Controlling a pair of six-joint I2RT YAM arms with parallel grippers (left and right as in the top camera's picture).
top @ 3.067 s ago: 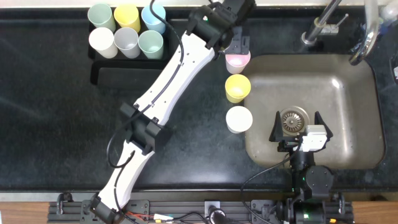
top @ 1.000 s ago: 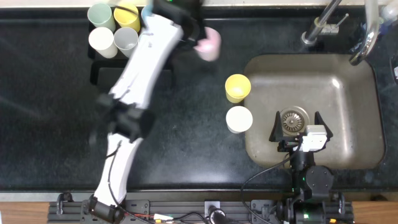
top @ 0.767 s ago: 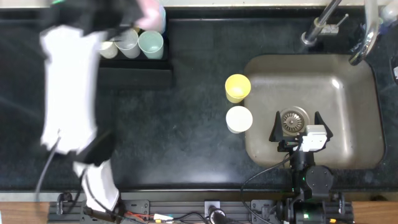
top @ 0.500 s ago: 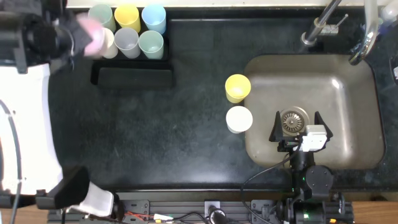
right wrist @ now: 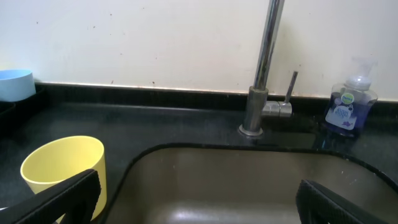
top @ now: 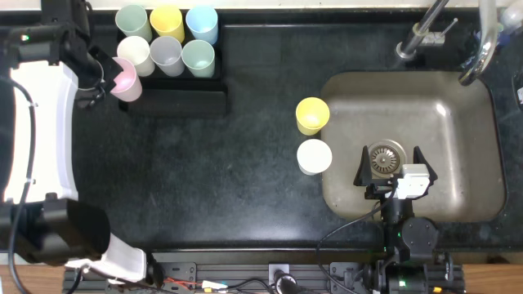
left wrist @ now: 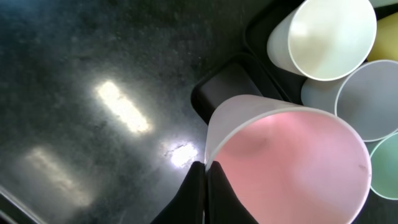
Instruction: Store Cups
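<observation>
left claw [left wrist: 202, 190] clamped on pink cup [left wrist: 292, 162] | right claw [top: 390, 163] apart over sink [top: 458, 106]

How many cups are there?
9. Six cups stand in the rack, one pink cup is in the left gripper, and a yellow cup and a white cup sit beside the sink.

Dark speckled counter [top: 245, 163], steel sink [top: 458, 122] set in its right side – drain [top: 386, 157] in the basin. Chrome faucet [right wrist: 264, 68] and soap bottle [right wrist: 349, 106] at the back edge, cream wall [right wrist: 155, 37] behind. Lamp glare [left wrist: 121, 107] on the counter.
</observation>
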